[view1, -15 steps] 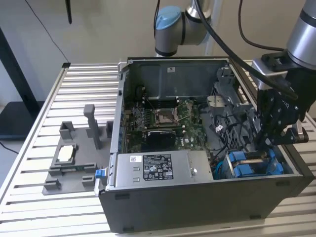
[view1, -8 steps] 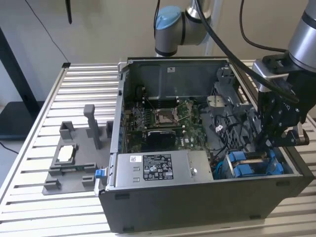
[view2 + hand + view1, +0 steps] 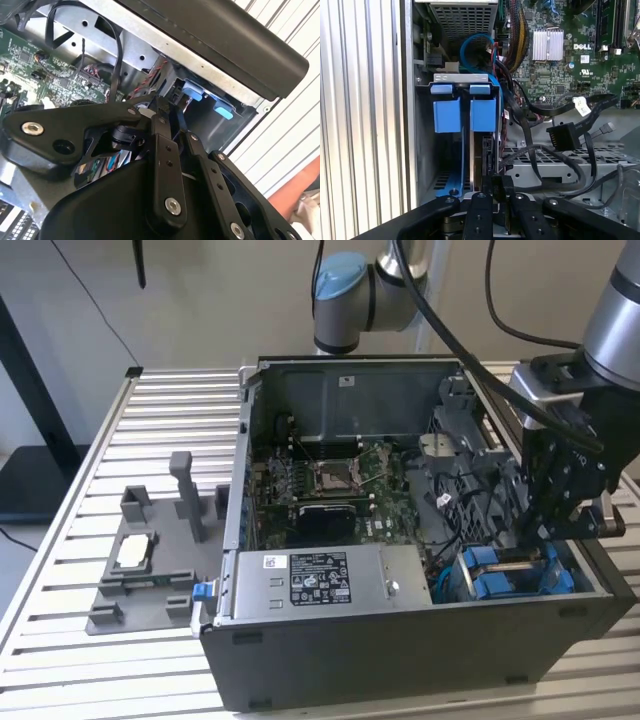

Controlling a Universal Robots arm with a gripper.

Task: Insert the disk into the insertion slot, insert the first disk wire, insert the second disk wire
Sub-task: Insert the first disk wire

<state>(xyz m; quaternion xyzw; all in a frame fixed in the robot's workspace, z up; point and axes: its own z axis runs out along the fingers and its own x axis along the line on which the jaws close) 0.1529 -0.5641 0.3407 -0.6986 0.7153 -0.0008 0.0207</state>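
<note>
In the exterior view my gripper (image 3: 548, 545) hangs low inside the open computer case, at the exterior view's right, straight over the insertion slot (image 3: 510, 575) with its blue tabs. In the first wrist view the disk (image 3: 489, 155) stands on edge, partly down in the grey metal insertion slot (image 3: 460, 78), under the blue tabs (image 3: 446, 115). The gripper (image 3: 498, 182) is shut on a black disk wire. A loose black wire connector (image 3: 562, 136) with a white tag (image 3: 580, 106) lies beside the bay. The second wrist view shows the fingers (image 3: 160, 115) near the blue tabs (image 3: 192, 92).
The grey power-supply box (image 3: 320, 580) lies along the case's front, with the green board (image 3: 330, 485) behind it. Black cables (image 3: 540, 165) and a blue cable (image 3: 470, 45) crowd the bay's side. A grey fixture (image 3: 135, 570) sits on the slatted table at the exterior view's left.
</note>
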